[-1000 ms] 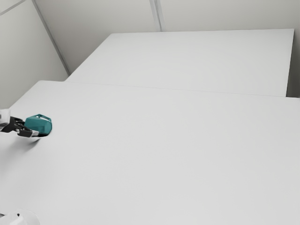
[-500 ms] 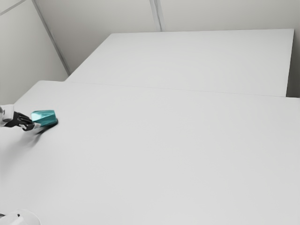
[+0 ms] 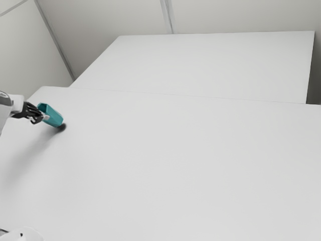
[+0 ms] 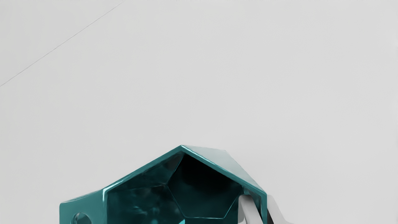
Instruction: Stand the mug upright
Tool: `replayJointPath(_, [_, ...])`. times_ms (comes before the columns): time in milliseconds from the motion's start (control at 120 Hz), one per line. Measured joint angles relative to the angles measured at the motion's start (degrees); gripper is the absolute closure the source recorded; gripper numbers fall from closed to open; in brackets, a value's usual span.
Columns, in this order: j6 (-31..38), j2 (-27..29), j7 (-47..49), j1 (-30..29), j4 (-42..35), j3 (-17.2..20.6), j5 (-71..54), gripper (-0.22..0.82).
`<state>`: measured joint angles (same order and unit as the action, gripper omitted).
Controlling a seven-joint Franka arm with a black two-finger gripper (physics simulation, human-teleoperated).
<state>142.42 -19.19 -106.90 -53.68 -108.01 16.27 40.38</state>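
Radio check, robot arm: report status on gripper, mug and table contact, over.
Gripper shut on the mug's wall, one finger inside, one outside. Mug tilted, not upright. Base contact with table: can't tell.

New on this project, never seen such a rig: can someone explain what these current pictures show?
It's a simulated robot arm at a pale table. One picture is taken from the arm's side; the arm enters at that view's left. The other comes from a camera on the arm's hand, looking past its own fingers.

The one object to follow is a teal, angular mug with a handle. The fingers pinch its wall, one inside the mug and one outside. It is tilted, with its mouth raised toward the arm, so not upright yet. A dark shadow lies by its lower end; I can't tell whether that end touches the table.
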Motion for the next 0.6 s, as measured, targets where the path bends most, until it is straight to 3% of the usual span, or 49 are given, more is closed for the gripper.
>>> replayJointPath(83, [0.0, 3.6, 1.8, 6.5, -3.0, -4.8, -0.7, 0.77])
replayJointPath(175, [-0.9, 7.3, 5.8, 11.7, -5.4, -7.5, -5.6, 0.77])
replayJointPath(367, [-7.4, 12.7, 20.5, 27.9, -7.0, -15.7, -21.9, 0.78])
replayJointPath(600, [-15.1, 15.0, 40.6, 40.1, -7.0, -18.1, -33.9, 0.79])
